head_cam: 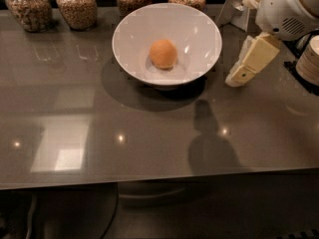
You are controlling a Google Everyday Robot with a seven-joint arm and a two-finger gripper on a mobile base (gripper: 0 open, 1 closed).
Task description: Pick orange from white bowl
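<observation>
One orange sits in the middle of the white bowl, resting on the bowl's bottom with nothing touching it. The bowl stands on the grey glossy table, toward the back. Four glass jars of grains line the back edge behind the bowl. The gripper hangs just right of the bowl, outside it and near its rim, tilted down and to the left, clear of the orange. It is open; it holds nothing visible. The white arm fills the upper right corner. Its shadow falls on the table in front of the bowl.
</observation>
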